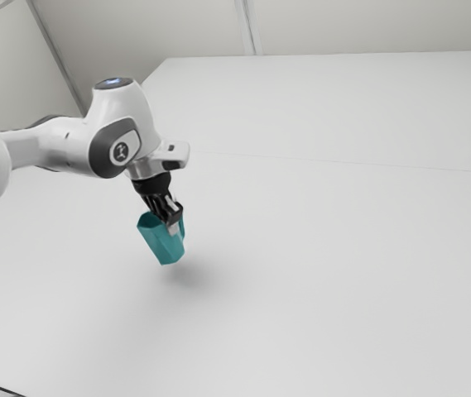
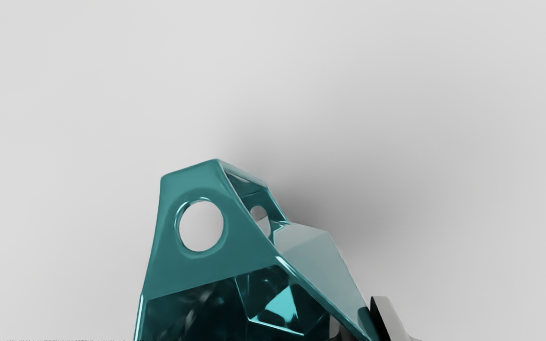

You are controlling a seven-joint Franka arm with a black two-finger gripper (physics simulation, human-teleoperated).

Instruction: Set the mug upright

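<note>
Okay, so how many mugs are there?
1: the teal mug, tilted, is held by its wall in the gripper, just above the table.

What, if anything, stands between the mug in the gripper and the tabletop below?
Nothing visible does. The tilted mug is held by the gripper above the tabletop, its soft shadow falling on the surface beneath.
</note>
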